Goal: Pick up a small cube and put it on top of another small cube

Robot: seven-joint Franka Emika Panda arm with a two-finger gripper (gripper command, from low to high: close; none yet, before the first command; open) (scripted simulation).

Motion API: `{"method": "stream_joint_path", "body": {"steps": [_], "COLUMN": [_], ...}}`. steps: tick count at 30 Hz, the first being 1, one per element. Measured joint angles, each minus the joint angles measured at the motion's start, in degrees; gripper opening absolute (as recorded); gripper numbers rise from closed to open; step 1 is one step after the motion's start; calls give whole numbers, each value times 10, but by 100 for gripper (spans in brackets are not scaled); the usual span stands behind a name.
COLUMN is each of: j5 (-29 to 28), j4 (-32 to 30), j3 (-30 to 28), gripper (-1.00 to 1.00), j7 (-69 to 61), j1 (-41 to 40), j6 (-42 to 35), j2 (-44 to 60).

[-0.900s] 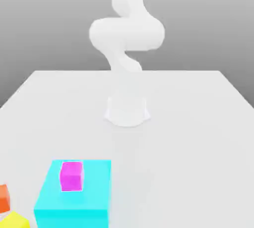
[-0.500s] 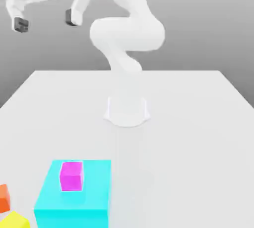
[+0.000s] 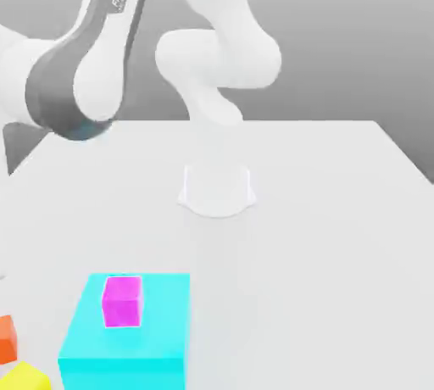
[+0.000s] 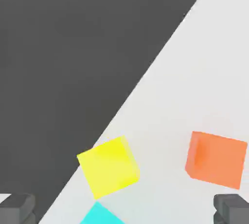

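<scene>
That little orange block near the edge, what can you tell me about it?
The orange cube is a small, plain, matte block of one solid colour, with no markings. It sits flat on the white table, close to its edge, at the exterior view's far left, where the frame cuts part of it off. A yellow cube lies near it without touching. Nothing grips or touches it; the gripper is above, its fingertips spread wide apart.

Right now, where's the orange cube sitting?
The orange cube sits on the white table at the exterior view's far left edge, just above the yellow cube and left of the big cyan block.
</scene>
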Motion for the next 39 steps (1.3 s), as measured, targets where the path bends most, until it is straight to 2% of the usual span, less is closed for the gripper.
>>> {"method": "stream_joint_path", "body": {"steps": [3, 6, 7, 15, 19, 32, 36, 37, 39], "j5": [16, 41, 50, 46, 10, -111, -107, -105, -105], "j4": [4, 17, 22, 20, -2, -137, -162, -166, -166], "j3": [-8, 13, 21, 18, -4, 64, 62, 64, 64], "gripper": [0, 0, -100, -100, -100, -100, -100, 100, 100], "j7": [12, -2, -8, -5, 13, -83, -99, -102, -102], "j1": [-19, -40, -47, -45, -22, 91, 99, 98, 100], "j6": [21, 63, 78, 72, 18, -104, -36, -18, -18], "j2": [63, 125, 146, 137, 61, -208, -165, -151, -151]}}
